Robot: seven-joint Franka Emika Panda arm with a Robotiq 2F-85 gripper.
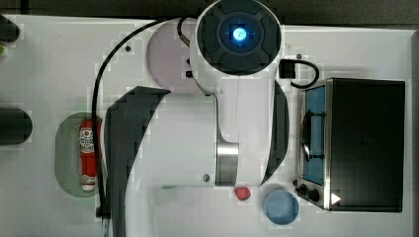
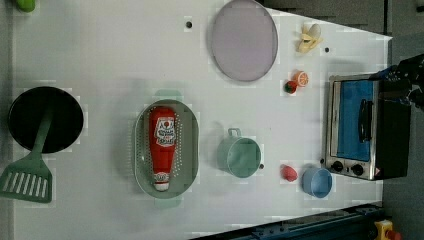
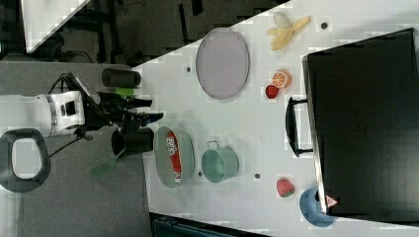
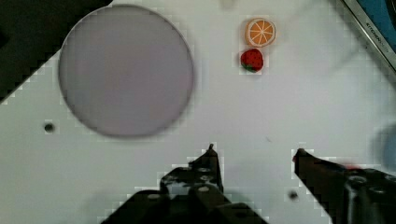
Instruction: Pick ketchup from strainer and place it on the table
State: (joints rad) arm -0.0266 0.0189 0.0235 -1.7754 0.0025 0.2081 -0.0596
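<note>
While your gripper [image 4: 254, 151] hovered open and empty, the ketchup bottle [image 2: 162, 145] lay flat along the strainer [image 2: 192, 131], exposing its sides for grasping.

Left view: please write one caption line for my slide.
Red ketchup bottle lying in the pale green strainer on the white table.

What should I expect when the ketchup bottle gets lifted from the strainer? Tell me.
The ketchup lies flat in the strainer; its rounded, tapering body would probably roll if nudged. It looks like smooth plastic, so possibly slippery and slightly squeezable. Set upright on its small cap, it might tip.
</note>
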